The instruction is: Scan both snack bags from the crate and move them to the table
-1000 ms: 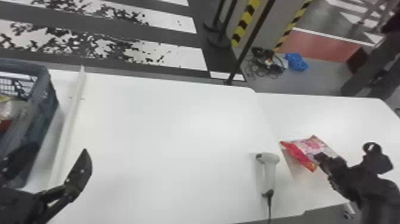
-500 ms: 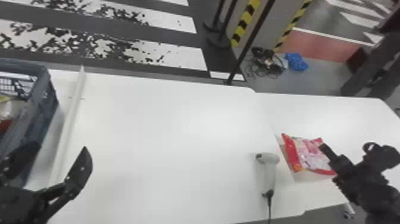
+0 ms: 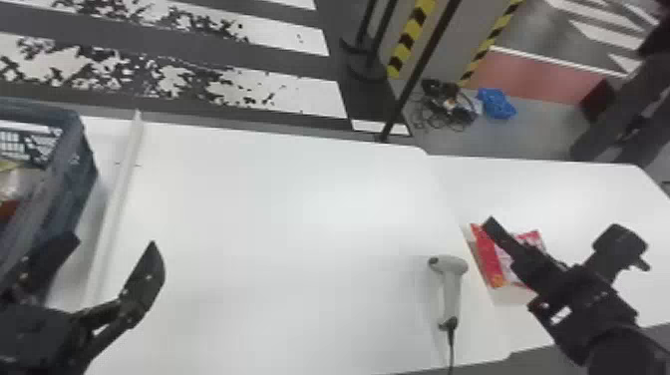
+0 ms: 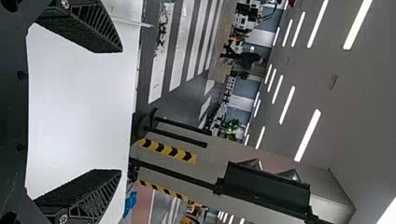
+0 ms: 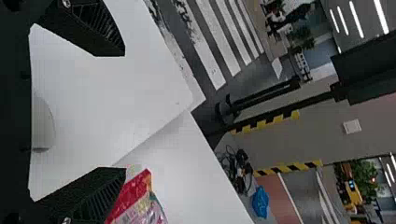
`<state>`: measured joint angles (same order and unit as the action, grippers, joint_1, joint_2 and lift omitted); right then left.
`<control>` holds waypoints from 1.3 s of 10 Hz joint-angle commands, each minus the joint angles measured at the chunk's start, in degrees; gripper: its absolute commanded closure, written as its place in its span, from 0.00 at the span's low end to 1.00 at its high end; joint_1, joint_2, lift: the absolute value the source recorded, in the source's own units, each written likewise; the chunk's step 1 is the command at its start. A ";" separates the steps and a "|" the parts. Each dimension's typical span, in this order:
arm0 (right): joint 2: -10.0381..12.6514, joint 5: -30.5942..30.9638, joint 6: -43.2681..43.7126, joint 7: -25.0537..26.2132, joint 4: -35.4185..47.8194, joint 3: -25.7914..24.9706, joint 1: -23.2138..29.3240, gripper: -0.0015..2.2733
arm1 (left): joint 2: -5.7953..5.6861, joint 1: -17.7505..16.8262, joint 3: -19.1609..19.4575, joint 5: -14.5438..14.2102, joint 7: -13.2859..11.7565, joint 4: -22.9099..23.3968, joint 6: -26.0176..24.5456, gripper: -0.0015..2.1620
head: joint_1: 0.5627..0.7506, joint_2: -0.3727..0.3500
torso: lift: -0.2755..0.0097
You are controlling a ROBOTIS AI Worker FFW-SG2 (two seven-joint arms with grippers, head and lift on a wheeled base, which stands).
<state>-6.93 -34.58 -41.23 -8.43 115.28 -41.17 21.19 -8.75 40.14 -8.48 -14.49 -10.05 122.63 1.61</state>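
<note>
Red snack bag (image 3: 488,264) near table (image 3: 486,341) edge just set down; left gripper (image 4: 121,111), right gripper (image 5: 124,111) spread; handheld scanner (image 3: 452,289) to be grasped.

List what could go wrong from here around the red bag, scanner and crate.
Right end effector hangs open close to the red bag; a low sweep could drag it.
The scanner lies near the bag; its cable might snag.
Left end effector is open by the crate and may clip it.

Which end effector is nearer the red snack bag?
Right. The right end effector is close by the bag; the left end effector is far across the table, near the crate.
</note>
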 commanded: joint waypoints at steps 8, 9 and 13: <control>5.96 21.48 32.48 -2.12 8.82 34.23 18.81 0.05 | 0.14 3.28 0.05 1.48 4.51 5.42 -6.67 0.03 | 0.70 0.23 | 0.66; 5.96 21.48 35.82 -2.91 8.47 34.31 20.65 0.06 | 0.40 3.28 0.05 1.39 4.60 5.42 -6.67 0.03 | 0.70 0.26 | 0.66; 5.43 21.75 43.02 -6.34 8.74 33.96 25.31 0.05 | 2.25 5.12 -0.13 1.92 7.76 7.88 -6.67 0.03 | 0.70 0.28 | 0.66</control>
<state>-1.43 -12.73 0.83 -14.75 123.93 -7.27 46.12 -6.69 44.76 -8.63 -12.78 -2.21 129.65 -5.12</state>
